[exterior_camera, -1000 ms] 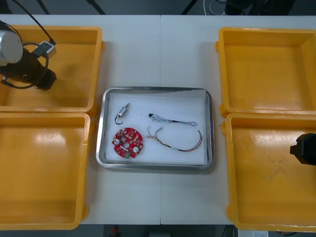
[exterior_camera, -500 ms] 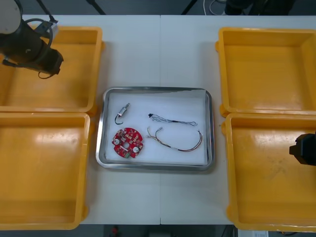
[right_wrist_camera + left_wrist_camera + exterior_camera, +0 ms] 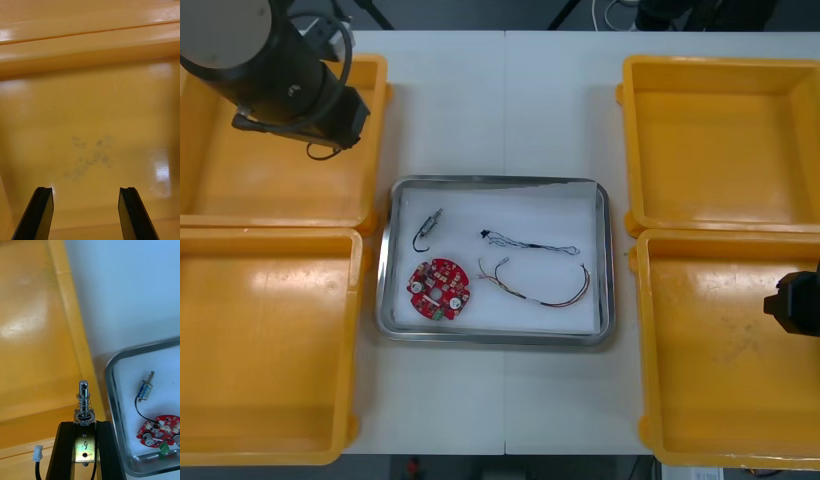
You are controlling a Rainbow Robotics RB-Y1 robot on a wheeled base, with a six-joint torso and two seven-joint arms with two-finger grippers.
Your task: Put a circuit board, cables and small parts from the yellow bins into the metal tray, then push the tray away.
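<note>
Clamped on a small silvery metal part with a spring, the jaws of the left arm had swung rightward across the far left yellow plastic bin since a second before, reaching its rim near the shiny metal tray. Delivery seemed under way; the next move would call for centring over the tray's white floor, clear of the round red circuit board, then release. The right jaws stood apart, empty, above the near right yellow bin

Only one mark reads — seemingly a 9 — on the clamped small metal part.
</note>
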